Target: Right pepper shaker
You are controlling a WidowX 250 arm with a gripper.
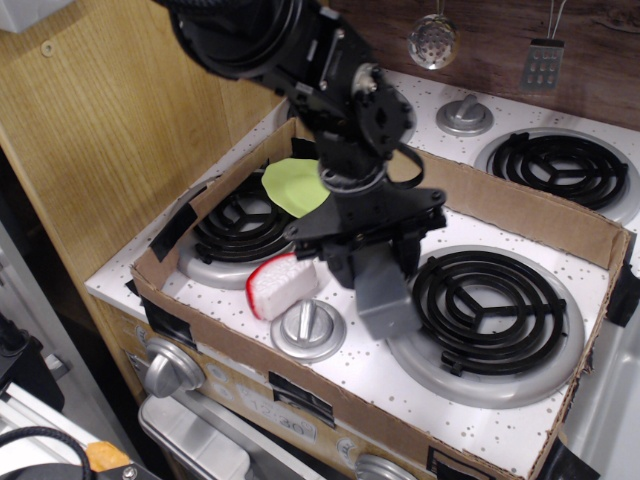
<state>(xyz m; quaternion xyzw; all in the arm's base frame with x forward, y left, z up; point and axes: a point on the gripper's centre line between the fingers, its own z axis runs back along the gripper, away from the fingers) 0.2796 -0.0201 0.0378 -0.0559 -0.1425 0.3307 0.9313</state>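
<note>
The grey pepper shaker [385, 297] hangs between the black fingers of my gripper [372, 262], with its wide grey base pointing down and toward the camera. It is lifted a little above the white stovetop, at the left edge of the front right coil burner [490, 310]. The gripper is shut on the shaker's upper part, which hides its silver cap. The arm comes in from the upper left.
A white wedge with a red rim [280, 285] and a flat silver knob [308, 327] lie just left of the shaker. A green disc [292, 185] sits by the front left burner [240, 230]. A cardboard wall [520, 210] rings the stovetop.
</note>
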